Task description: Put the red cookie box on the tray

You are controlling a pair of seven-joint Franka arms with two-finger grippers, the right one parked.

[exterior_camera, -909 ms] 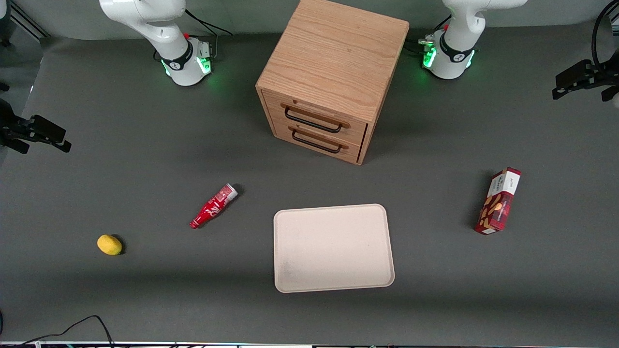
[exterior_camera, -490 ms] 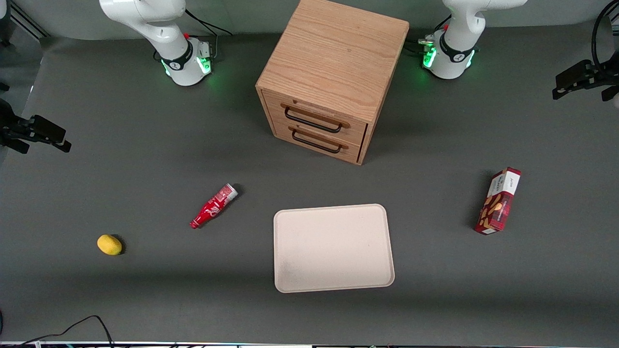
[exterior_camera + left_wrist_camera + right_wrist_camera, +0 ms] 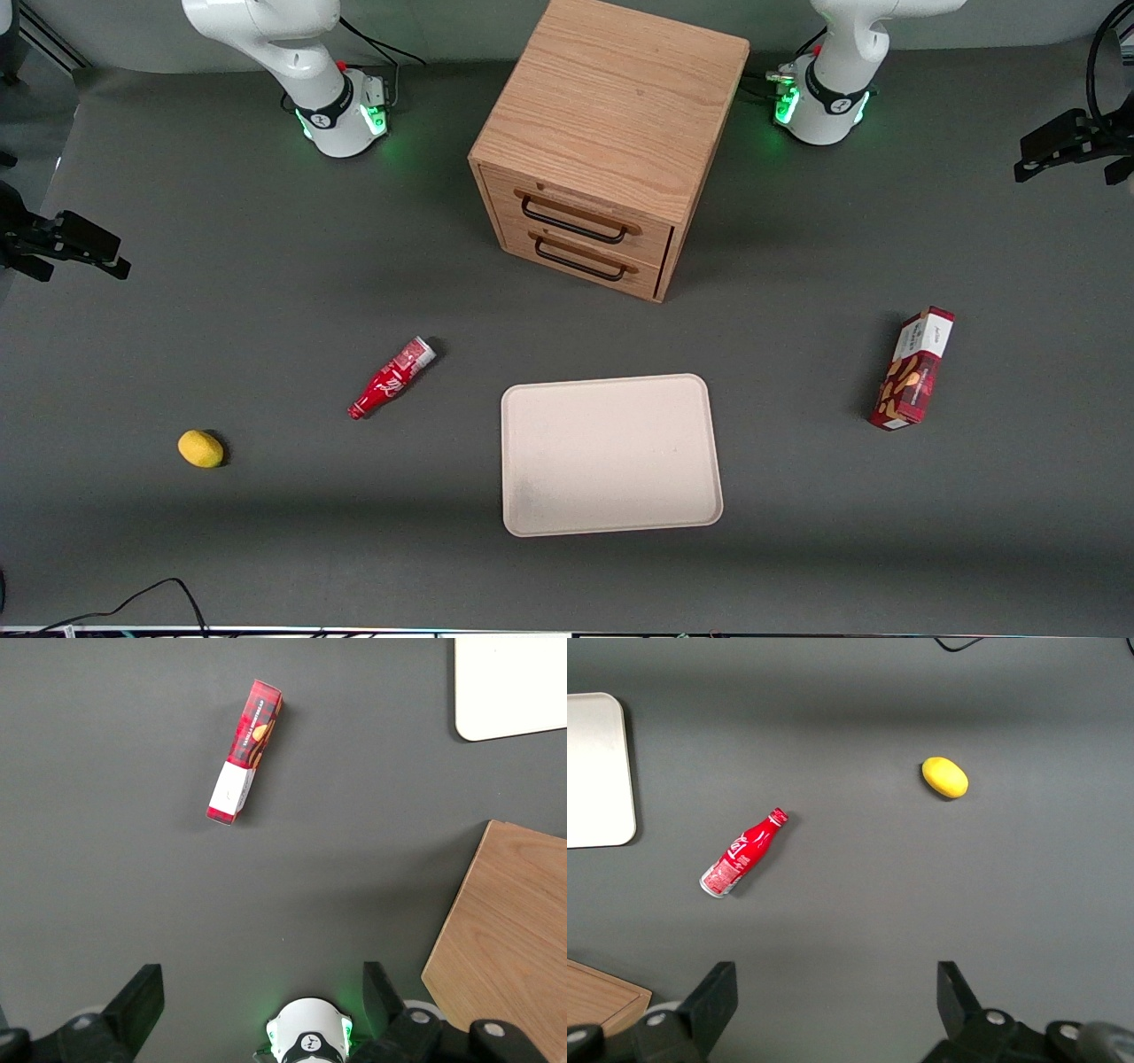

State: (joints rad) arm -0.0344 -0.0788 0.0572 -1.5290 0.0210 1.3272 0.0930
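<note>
The red cookie box (image 3: 912,369) lies on the grey table toward the working arm's end, its white panel at the end farther from the front camera. It also shows in the left wrist view (image 3: 244,751). The beige tray (image 3: 609,454) lies flat near the table's middle, well apart from the box; one corner of it shows in the left wrist view (image 3: 509,687). My left gripper (image 3: 1059,146) hangs high above the table, farther from the front camera than the box. In the wrist view the gripper (image 3: 261,997) is open wide and holds nothing.
A wooden two-drawer cabinet (image 3: 611,142) stands farther from the front camera than the tray; its top shows in the wrist view (image 3: 505,939). A small red bottle (image 3: 390,378) and a yellow lemon (image 3: 200,448) lie toward the parked arm's end.
</note>
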